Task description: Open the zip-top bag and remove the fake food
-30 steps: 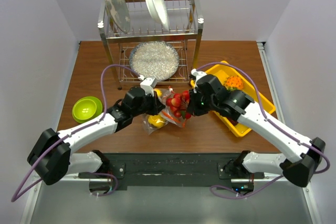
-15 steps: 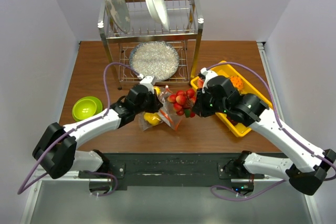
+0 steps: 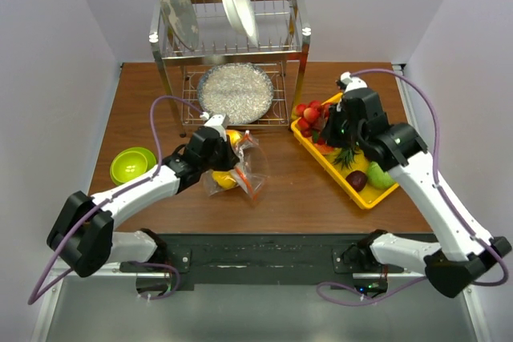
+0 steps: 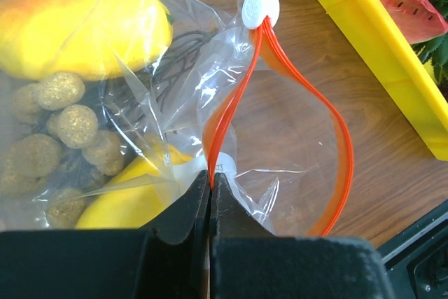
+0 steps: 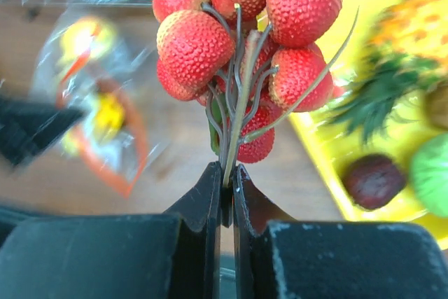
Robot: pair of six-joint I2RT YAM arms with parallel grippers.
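The left gripper (image 4: 210,176) is pinching the zip-top bag (image 4: 189,54); the right gripper (image 5: 225,169) is gripping the red fruit cluster (image 5: 238,33) by its stem over the yellow tray (image 4: 371,47), likely releasing next.

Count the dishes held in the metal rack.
3: a grey plate upright at the top left, a white bowl upright beside it, and a speckled round pan flat below them. None looks hidden.

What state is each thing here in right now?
zip-top bag: open, zipper strip parted, mango and brown balls inside.
left end effector: shut on the bag's rim.
red fruit cluster: out of the bag, held by its stem.
right end effector: shut on that stem.
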